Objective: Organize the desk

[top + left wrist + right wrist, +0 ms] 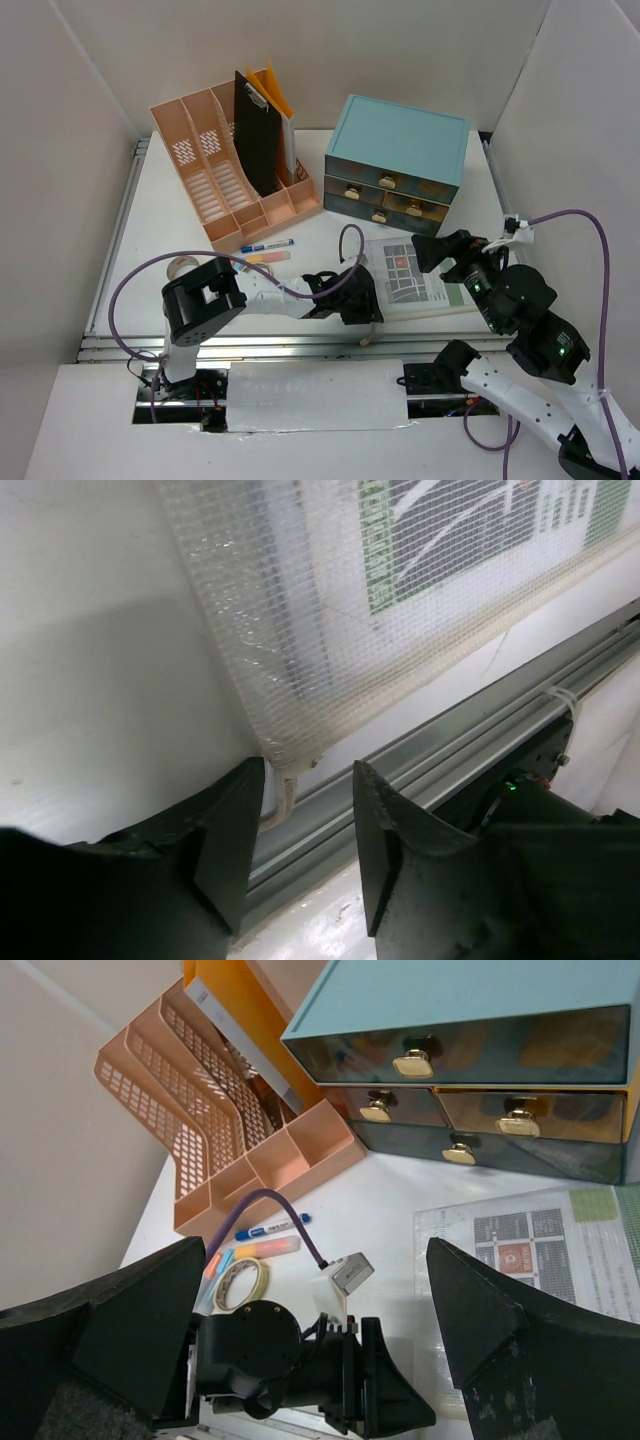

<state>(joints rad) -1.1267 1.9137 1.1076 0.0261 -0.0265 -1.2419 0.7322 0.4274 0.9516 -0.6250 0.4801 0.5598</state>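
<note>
The desk [160, 220] is a white tabletop with aluminium rails. A clear mesh pouch [410, 275] holding printed sheets lies flat near its front edge. My left gripper [364, 310] is low at the pouch's near-left corner. In the left wrist view the pouch [330, 600] ends just ahead of the left gripper [308, 770], whose jaws stand partly apart. The pouch's white cord [280, 802] hangs between the jaws, close to the left finger [225, 830]. My right gripper [450, 255] hovers over the pouch's right side. In its own view the right gripper [315, 1250] is wide open and holds nothing.
A pink slotted organizer [215, 180] with a black clipboard [257, 130] and orange folders [275, 95] stands at the back left. A teal drawer cabinet [395, 160] stands at the back right. A blue marker [266, 245], a highlighter [268, 258] and a tape roll [183, 266] lie left of centre.
</note>
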